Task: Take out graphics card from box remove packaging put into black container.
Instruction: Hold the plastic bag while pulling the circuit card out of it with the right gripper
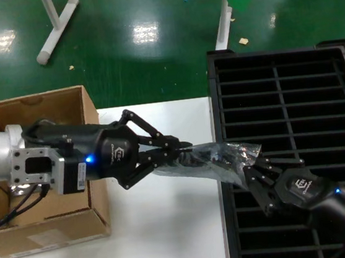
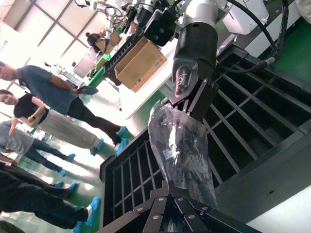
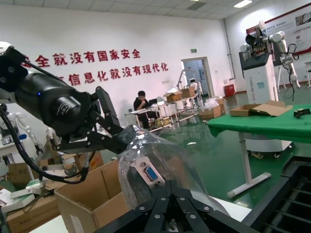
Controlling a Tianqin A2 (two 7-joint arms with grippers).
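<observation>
crinkly packaging point(image 1: 216, 158) half hides the graphics card point(image 3: 148, 174); left gripper point(image 1: 178, 148) and right gripper point(image 1: 252, 171) fingers clamp its ends.

White table point(image 1: 171, 229): box point(image 1: 40, 175) at left, black container point(image 1: 290, 122) right.

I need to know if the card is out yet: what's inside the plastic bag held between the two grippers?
Inside the packaging the graphics card's blue port shows. The board itself is blurred by crinkled plastic. Left gripper and right gripper each clamp one end.
</observation>
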